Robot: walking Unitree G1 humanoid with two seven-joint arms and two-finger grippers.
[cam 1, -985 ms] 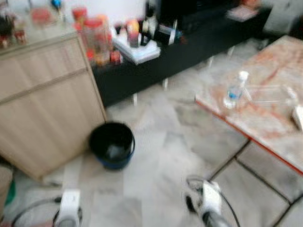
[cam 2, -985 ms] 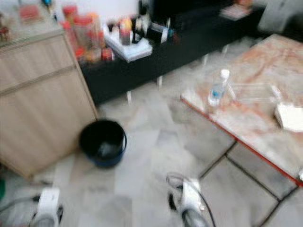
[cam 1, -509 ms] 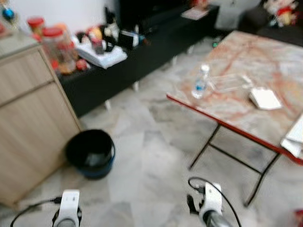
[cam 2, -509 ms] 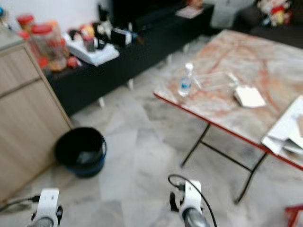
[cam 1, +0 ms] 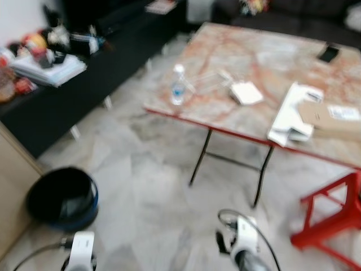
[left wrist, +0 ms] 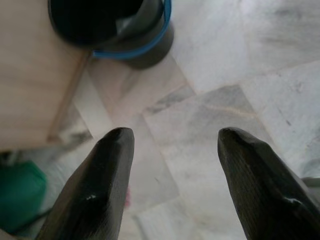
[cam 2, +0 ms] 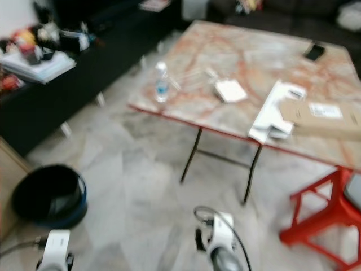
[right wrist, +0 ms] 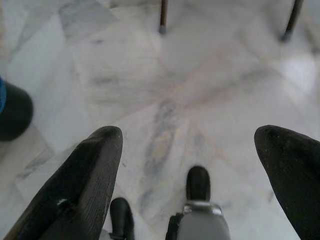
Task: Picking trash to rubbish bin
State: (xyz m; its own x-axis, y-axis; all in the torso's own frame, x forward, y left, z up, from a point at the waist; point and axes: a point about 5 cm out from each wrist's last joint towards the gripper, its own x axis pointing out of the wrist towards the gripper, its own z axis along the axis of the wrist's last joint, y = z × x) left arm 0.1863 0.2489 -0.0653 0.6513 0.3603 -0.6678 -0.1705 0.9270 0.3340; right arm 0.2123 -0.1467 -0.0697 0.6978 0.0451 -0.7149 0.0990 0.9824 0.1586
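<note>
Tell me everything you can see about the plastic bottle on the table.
The plastic bottle is clear, with a white cap and a blue label around its middle. It stands upright on the marble-patterned table, near the corner closest to the black cabinet. A clear, blurred object lies just beside it; whether they touch cannot be told. No claw is near it.

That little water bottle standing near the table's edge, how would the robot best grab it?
Judging from its pose, the water bottle stands upright near the table's front-left corner, so gripping its straight body around the label, coming level from the open floor side, looks best. The clear tray sits just beside it on the right, not blocking that approach. Both grippers, left gripper and right gripper, are open and low.
</note>
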